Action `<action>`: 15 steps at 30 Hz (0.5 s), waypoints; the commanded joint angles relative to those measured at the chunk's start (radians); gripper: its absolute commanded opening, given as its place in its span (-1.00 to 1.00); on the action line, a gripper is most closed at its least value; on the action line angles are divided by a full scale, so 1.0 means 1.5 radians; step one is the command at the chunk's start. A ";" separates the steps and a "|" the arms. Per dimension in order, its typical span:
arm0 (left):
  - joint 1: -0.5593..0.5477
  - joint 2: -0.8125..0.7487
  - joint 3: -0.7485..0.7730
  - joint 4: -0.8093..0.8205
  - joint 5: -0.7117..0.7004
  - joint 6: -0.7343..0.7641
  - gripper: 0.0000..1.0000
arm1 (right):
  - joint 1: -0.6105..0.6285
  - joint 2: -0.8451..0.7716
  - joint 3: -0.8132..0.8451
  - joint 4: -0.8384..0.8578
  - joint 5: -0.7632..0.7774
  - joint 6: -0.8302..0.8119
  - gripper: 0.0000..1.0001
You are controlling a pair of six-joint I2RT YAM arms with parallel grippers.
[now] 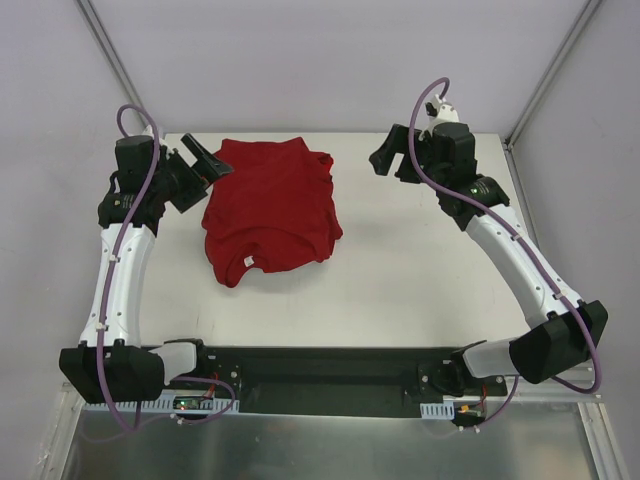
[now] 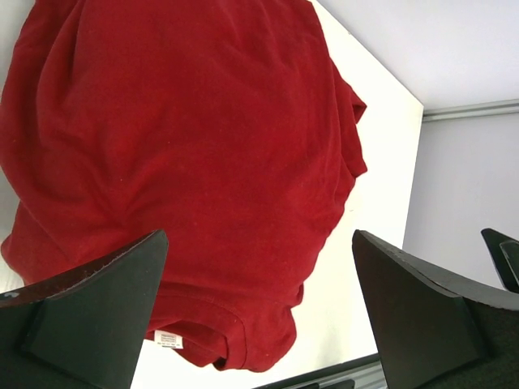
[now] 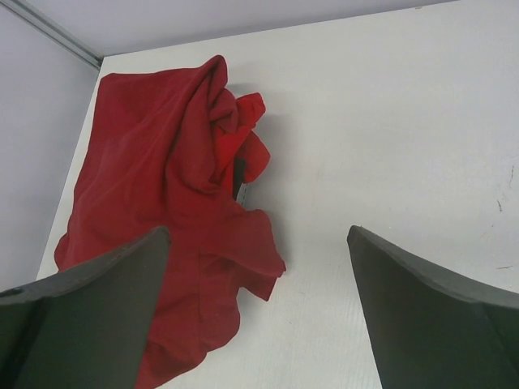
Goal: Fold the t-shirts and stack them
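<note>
Rumpled shirt [image 1: 270, 210] on the table [image 1: 430, 290]; left gripper [image 1: 200, 178] gapes beside it, not touching; right gripper [image 1: 390, 150] gapes well apart.

— Where are the t-shirts [image 1: 270, 212]?
— Deep-red, rumpled in one loose heap, just beside my left end effector [image 1: 207, 163], well apart from my right end effector [image 1: 392, 152]. White neck label [image 1: 248, 262] on the edge farthest from both.
</note>
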 commanded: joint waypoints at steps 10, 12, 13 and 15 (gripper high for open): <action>0.005 0.010 0.110 -0.015 -0.183 0.277 0.98 | -0.001 0.009 0.052 0.079 -0.022 -0.001 0.93; 0.004 0.016 0.118 -0.010 -0.145 0.277 0.99 | -0.001 0.015 0.069 0.079 -0.011 0.004 0.93; 0.005 0.023 0.119 -0.009 -0.118 0.273 0.99 | 0.000 0.018 0.075 0.083 -0.011 0.007 0.93; 0.005 0.031 0.121 -0.010 -0.090 0.265 0.99 | -0.001 0.027 0.085 0.094 -0.021 0.022 0.93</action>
